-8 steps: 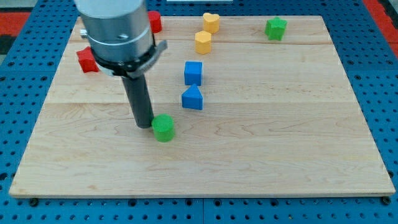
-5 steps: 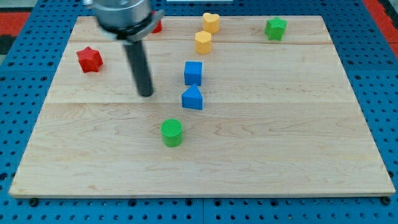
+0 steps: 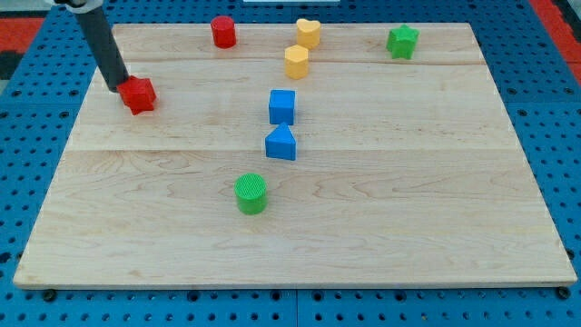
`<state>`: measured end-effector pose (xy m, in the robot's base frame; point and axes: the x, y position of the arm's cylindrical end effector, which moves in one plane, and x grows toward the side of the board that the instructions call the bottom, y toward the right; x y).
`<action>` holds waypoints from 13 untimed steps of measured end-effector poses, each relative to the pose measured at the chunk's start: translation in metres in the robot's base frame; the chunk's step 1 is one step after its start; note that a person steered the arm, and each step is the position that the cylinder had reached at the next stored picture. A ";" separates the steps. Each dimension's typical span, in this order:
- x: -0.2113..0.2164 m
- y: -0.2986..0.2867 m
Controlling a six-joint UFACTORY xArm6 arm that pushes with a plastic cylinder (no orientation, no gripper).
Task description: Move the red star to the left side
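While my tip (image 3: 119,87) sits touching the red star (image 3: 139,94) on its upper-left side, near the desk's left edge toward the far-left corner, no jaws exist and nothing is held. Judgement: reposition to the star's right flank, then push slowly leftward, staying centred.

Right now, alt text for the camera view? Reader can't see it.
My tip touches the upper-left side of the red star near the wooden board's left edge. Along the top sit a red cylinder, two yellow blocks and a green star; mid-board, a blue cube, a blue wedge-like block and a green cylinder.
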<state>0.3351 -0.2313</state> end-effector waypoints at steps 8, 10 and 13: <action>0.081 0.031; 0.060 0.042; 0.090 0.074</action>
